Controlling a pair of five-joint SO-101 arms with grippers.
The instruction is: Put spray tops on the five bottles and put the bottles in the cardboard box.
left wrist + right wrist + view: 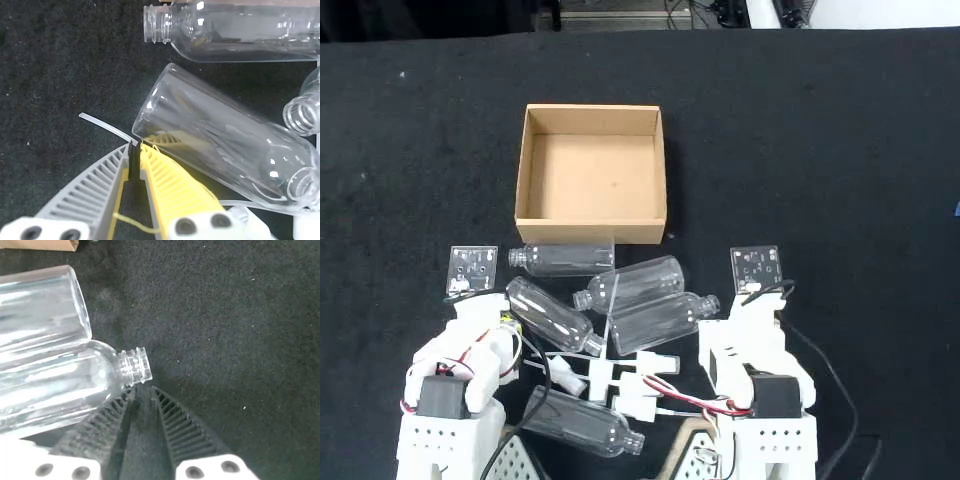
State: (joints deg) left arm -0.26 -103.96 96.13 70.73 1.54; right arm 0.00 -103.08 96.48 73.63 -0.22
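Five clear bottles lie uncapped in front of the open cardboard box (592, 232): one along its front wall (563, 258), three in a cluster (552, 315) (630, 283) (663, 320), and one near the arm bases (582, 423). White spray tops (620, 382) lie loose between them. My left gripper (136, 146), with grey and yellow fingers, is shut and empty, its tip against the base end of a bottle (220, 145). My right gripper (143, 390), with black fingers, is shut and empty just in front of the threaded neck of another bottle (135, 365).
A thin clear dip tube (107, 127) runs past the left fingertips. The black cloth table (820, 150) stretches wide around the box. The left arm (460, 370) and right arm (755, 365) sit folded at the near edge, with wires (680, 400) trailing between them.
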